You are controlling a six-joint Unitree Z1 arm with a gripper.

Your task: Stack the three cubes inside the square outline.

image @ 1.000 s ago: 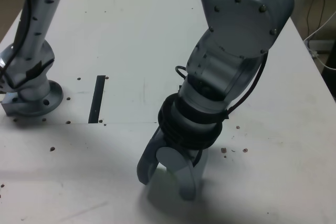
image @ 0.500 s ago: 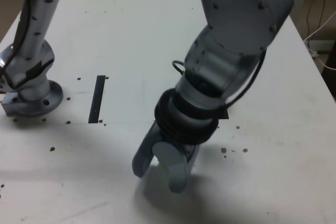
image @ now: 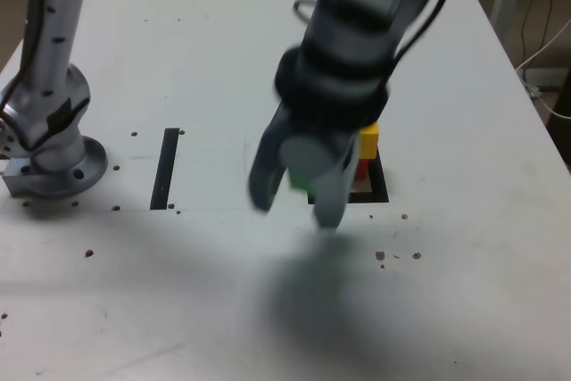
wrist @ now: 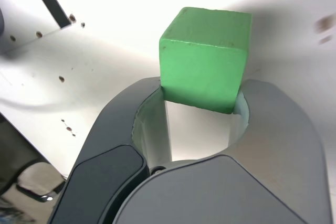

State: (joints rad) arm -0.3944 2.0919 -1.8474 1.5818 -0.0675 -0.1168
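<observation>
Spreading white under everything, the desk (image: 464, 310) carries one black strip (image: 166, 168) and one square outline (image: 379, 190), well apart. The single arm (image: 357, 51) hangs blurred above it, its claw (image: 299, 180) clamped on the green cube (wrist: 205, 59), which is off the desk, probably so it can go on top. Inside the outline stand two cubes already: the yellow cube (image: 368, 139) on the red cube (image: 361, 169), so the stack seems to need only the green one. Three cubes in all, one of each colour.
</observation>
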